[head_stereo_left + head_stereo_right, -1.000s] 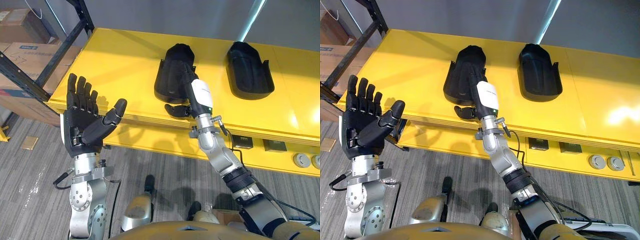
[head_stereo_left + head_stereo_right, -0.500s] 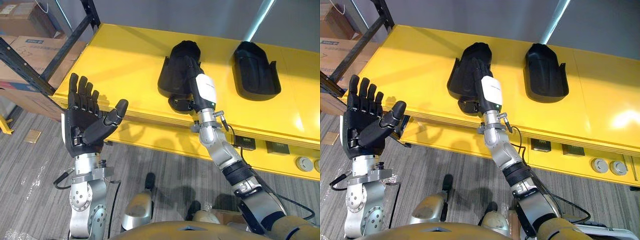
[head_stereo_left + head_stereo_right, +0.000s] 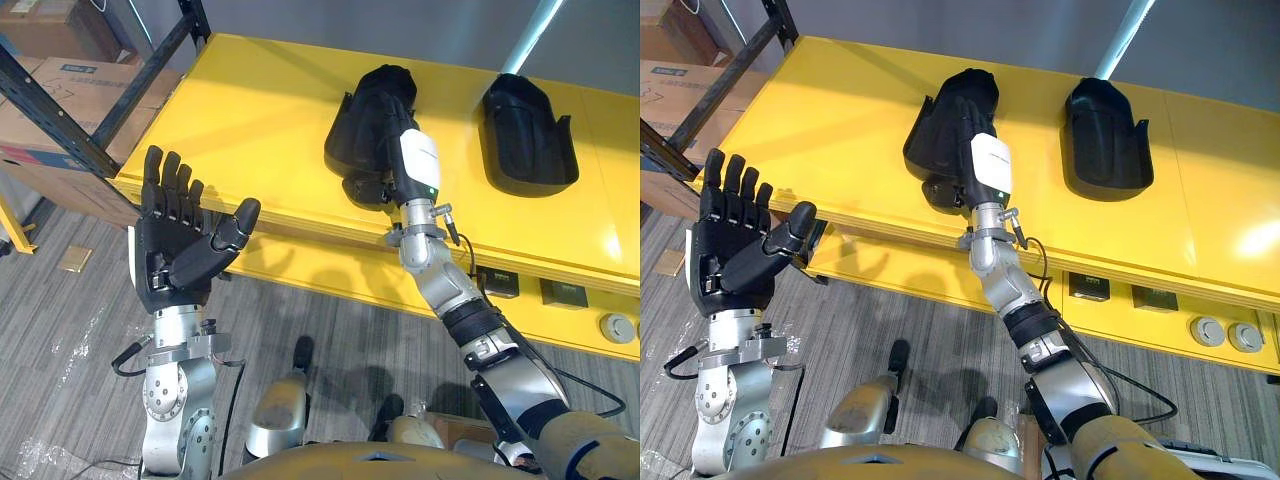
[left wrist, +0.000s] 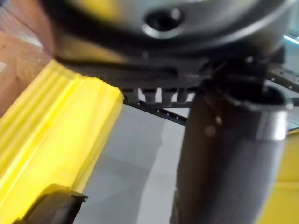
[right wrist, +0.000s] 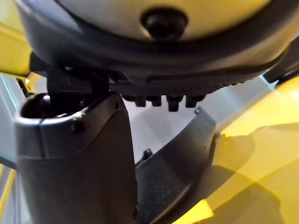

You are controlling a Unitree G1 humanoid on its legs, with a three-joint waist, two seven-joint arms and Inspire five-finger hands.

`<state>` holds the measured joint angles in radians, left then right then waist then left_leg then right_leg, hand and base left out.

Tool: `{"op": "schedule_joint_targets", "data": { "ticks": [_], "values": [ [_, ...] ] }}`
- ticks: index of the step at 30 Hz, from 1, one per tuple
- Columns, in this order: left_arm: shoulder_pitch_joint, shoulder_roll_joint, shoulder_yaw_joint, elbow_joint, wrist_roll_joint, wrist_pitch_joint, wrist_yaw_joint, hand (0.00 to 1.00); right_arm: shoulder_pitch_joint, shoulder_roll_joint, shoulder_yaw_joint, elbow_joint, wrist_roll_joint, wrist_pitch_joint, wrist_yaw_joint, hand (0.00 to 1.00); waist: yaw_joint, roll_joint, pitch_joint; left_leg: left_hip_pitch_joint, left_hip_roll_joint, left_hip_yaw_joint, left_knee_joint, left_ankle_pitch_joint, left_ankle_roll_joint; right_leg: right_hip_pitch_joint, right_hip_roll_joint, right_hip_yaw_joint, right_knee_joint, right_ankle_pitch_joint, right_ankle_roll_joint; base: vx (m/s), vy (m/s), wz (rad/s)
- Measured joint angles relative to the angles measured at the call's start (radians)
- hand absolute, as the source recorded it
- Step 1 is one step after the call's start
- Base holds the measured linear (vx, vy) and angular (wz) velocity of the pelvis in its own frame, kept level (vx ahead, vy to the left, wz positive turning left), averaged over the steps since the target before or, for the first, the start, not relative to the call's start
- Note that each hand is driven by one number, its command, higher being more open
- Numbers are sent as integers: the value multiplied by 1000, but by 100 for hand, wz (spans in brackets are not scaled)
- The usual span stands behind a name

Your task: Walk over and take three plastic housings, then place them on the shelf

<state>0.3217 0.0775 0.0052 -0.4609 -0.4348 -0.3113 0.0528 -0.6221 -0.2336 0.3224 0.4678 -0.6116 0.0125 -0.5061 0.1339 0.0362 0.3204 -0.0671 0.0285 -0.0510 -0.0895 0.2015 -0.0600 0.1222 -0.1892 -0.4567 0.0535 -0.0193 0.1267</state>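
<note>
The left hand (image 3: pixel 175 255) is nearest, raised in front of the tabletop (image 3: pixel 250 110). Its fingers (image 3: pixel 165 185) are straight and a little spread, its thumb stands out to the side, and it holds nothing.

Past the tabletop's front edge, the right hand (image 3: pixel 418 165) reaches in over the near housing (image 3: pixel 352 140). Its fingers (image 3: pixel 968 120) lie straight along the black shell, touching it, and the thumb sits by the shell's near end. The right wrist view shows the same thing (the fingers run flat, with the housing's wall just past them). I judge this to be contact but not yet a grip.

The near housing rests flat on the tabletop, close to the front edge. A second housing (image 3: pixel 530 130) lies to the right, well apart from the first and untouched.

Off to the left, beyond the tabletop's corner, stands a dark rack (image 3: pixel 95 150) with cardboard boxes (image 3: pixel 60 95) behind it. This may be the shelf, though I cannot be sure.

The walk over looks finished, since the robot is within reach of the parts. The rest of the task is still ahead. No housing has been lifted, none is on a shelf, and I count two on the tabletop. The step in hand seems to be closing on the first housing, and every carry and placement is still to come.
</note>
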Motion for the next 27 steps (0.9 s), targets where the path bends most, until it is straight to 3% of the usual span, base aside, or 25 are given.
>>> {"op": "schedule_joint_targets", "data": {
  "ticks": [13, 18, 23, 27],
  "values": [
    [-1, 1, -1, 0, 0, 0, -5, 100, -29, 0, 0, 25, 0, -11, -13, 100, 1, 1, 5, -1, 1, 4, 0, 0, 0, -1, 0, 0, -2, 0, 0, -3, -37, 0],
    [1, 10, -1, 0, 1, -1, -12, 100, 102, -10, -13, -212, -1, -15, -13, 100, -1, 0, 6, 0, 3, 38, 1, -7, 6, -17, -2, 32, -4, 6, 9, 10, -17, -18],
    [-1, 26, -3, 0, 32, 3, -12, 100, 256, -22, -77, -489, 47, -176, -52, 100, -33, -5, 4, 37, 6, 87, 3, -18, 13, -9, -3, 81, -4, 9, 13, 39, -27, -29],
    [-7, 51, -4, 1, 85, 41, -10, 100, 359, -31, -164, -643, 213, -361, -45, 100, -61, -14, -20, 65, 18, 120, 0, -40, -1, 1, 0, 112, -12, 8, 11, 12, -20, -25]
  ]
}}
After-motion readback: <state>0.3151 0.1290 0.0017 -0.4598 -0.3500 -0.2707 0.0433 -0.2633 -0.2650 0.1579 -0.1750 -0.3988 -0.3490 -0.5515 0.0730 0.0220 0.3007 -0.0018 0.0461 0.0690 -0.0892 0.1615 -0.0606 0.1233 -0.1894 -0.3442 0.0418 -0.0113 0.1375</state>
